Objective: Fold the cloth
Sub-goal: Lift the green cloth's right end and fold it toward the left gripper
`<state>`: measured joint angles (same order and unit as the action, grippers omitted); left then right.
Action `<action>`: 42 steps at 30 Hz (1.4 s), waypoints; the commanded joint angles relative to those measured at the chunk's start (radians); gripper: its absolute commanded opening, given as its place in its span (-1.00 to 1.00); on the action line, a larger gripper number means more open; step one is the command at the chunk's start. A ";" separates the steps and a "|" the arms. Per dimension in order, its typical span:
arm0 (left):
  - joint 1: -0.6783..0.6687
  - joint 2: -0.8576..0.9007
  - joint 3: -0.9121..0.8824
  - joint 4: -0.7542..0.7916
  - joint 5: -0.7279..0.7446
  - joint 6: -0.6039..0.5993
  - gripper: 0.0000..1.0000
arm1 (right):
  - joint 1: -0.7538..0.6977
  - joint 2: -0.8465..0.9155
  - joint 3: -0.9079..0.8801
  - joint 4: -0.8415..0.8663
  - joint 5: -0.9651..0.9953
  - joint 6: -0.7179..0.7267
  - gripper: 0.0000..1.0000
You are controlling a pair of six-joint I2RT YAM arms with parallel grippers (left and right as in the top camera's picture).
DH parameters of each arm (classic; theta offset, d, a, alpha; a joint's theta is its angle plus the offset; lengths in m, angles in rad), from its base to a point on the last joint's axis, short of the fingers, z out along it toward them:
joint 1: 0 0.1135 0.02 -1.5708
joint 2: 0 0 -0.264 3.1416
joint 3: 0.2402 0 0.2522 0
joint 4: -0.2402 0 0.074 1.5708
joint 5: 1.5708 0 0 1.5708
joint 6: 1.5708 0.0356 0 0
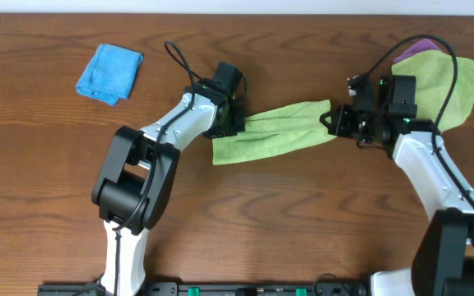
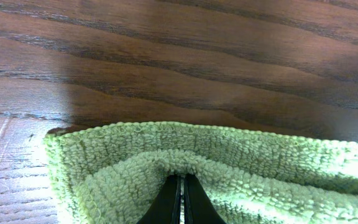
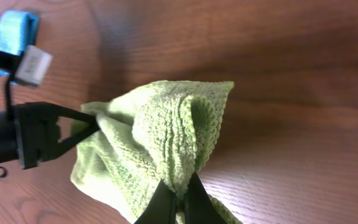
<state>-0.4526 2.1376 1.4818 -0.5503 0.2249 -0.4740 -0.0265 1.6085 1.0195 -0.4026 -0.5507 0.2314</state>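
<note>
The lime-green cloth (image 1: 274,130) is bunched into a long strip held between my two grippers at the table's middle. My left gripper (image 1: 232,117) is shut on its left end. In the left wrist view the jaws (image 2: 182,182) pinch a fold of the cloth (image 2: 241,162), whose edge lies on the wood. My right gripper (image 1: 336,122) is shut on the right end. In the right wrist view the jaws (image 3: 180,186) grip a gathered fold of the cloth (image 3: 160,127), lifted off the table. No white tag shows.
A folded bright blue cloth (image 1: 109,72) lies at the back left and also shows in the right wrist view (image 3: 14,31). A duller yellow-green cloth (image 1: 467,82) on a purple cloth (image 1: 418,48) lies at the back right, behind my right arm. The left gripper's body (image 3: 36,134) shows in the right wrist view.
</note>
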 commanded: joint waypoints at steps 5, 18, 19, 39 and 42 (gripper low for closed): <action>0.010 0.041 -0.013 -0.025 -0.068 -0.023 -0.88 | 0.092 -0.032 0.000 0.075 -0.030 0.019 -0.97; 0.011 0.037 -0.010 -0.036 -0.067 -0.039 -0.88 | 0.397 0.106 0.000 0.262 0.013 0.085 -0.97; 0.013 0.035 -0.004 -0.047 -0.067 -0.039 -0.88 | 0.408 0.116 0.000 0.270 0.019 0.089 -0.98; 0.118 -0.100 0.090 -0.143 -0.103 -0.035 -0.88 | 0.569 0.150 0.000 0.310 0.084 0.094 -0.97; 0.138 -0.123 0.090 -0.154 -0.124 -0.034 -0.88 | 0.584 0.151 0.000 0.318 0.097 0.094 -0.97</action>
<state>-0.3332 2.0560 1.5490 -0.6945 0.1452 -0.5007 0.5392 1.7458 1.0195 -0.0902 -0.4683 0.3141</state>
